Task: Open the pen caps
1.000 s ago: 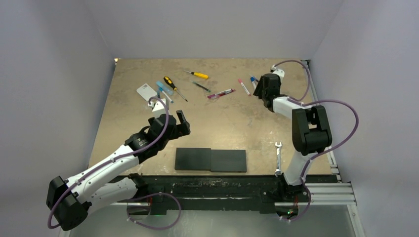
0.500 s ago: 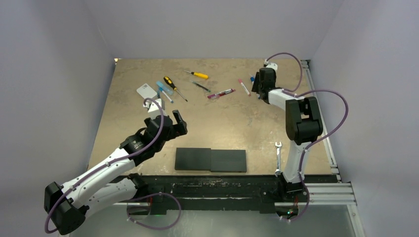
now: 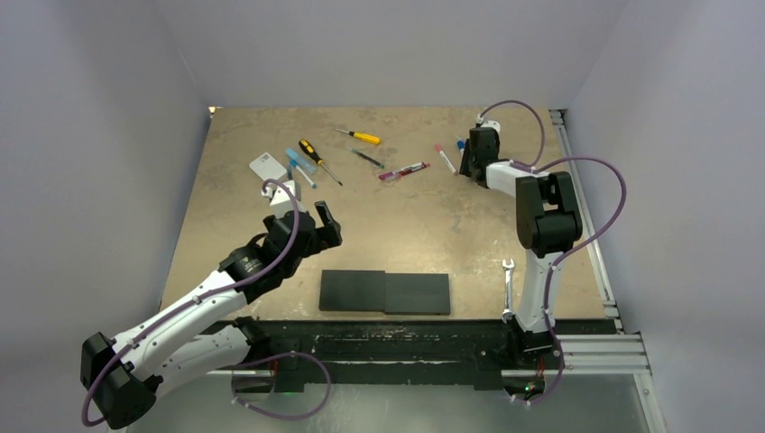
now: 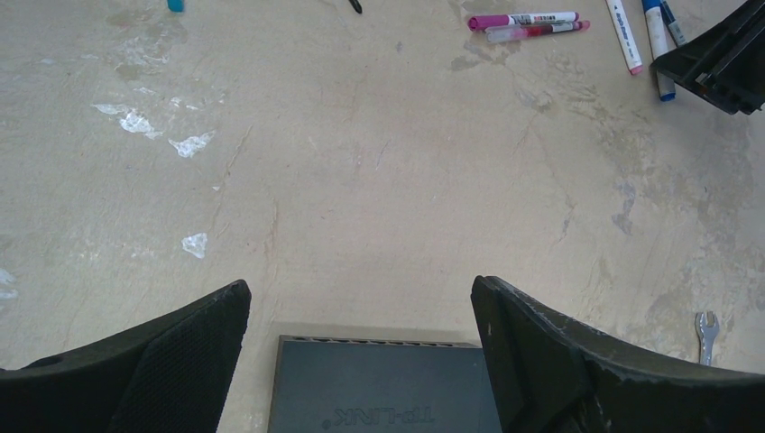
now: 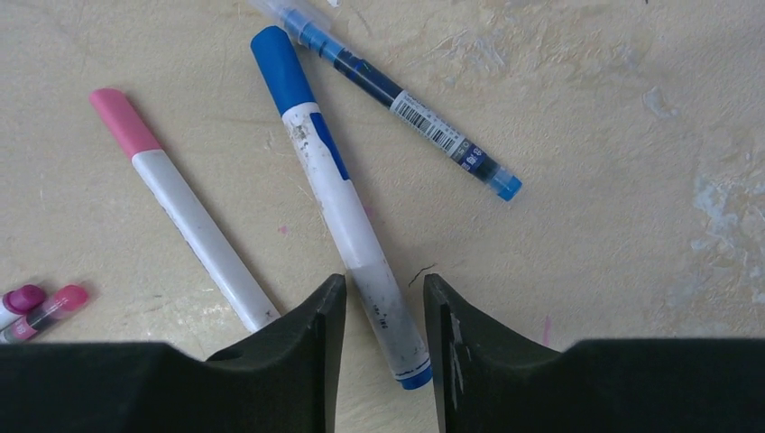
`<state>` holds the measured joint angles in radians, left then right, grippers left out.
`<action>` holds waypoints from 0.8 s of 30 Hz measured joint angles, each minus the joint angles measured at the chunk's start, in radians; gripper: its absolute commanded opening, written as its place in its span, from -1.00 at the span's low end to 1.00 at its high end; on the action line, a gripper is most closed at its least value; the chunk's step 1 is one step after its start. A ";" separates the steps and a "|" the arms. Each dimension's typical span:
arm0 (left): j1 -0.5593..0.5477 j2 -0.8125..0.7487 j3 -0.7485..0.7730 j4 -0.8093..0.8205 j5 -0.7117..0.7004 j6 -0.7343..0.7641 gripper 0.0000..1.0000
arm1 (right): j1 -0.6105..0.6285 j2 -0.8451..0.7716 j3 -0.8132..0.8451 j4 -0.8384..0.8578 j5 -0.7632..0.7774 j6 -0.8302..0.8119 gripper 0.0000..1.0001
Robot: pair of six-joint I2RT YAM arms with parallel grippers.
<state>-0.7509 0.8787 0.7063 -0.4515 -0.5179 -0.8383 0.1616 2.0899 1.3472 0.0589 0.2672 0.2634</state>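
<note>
Right wrist view: the blue-capped pen point(image 5: 347, 216) lay near the far edge of the bench point(image 5: 613, 180), toward its right corner, beside a pink-capped pen point(image 5: 194, 225). The right claw point(image 5: 383, 289) stood half open astride the white barrel's tail, not visibly pinching it. The left claw point(image 4: 361, 289) gaped wide and empty. The pen looked light, stiff and slick, likely to roll. It seemed best gripped mid-barrel, with the cap point(image 5: 281, 68) pulled straight off.

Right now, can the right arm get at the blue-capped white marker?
Probably yes: the right gripper straddles the blue-capped marker near its tail, nothing between; the pink-capped marker lies apart from it.
</note>
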 measured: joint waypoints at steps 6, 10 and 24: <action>0.000 0.000 0.000 -0.002 0.000 0.000 0.85 | 0.000 0.000 0.025 -0.014 -0.001 -0.004 -0.41; 0.000 0.000 0.000 -0.002 0.000 0.000 0.85 | 0.000 0.001 0.032 -0.024 -0.001 -0.007 -0.41; 0.000 -0.010 0.000 -0.002 0.000 -0.009 0.85 | 0.000 0.056 0.097 -0.068 -0.002 -0.023 -0.67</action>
<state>-0.7509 0.8684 0.7059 -0.4538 -0.5179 -0.8471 0.1616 2.1460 1.4441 -0.0090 0.2649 0.2405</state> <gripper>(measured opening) 0.927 0.255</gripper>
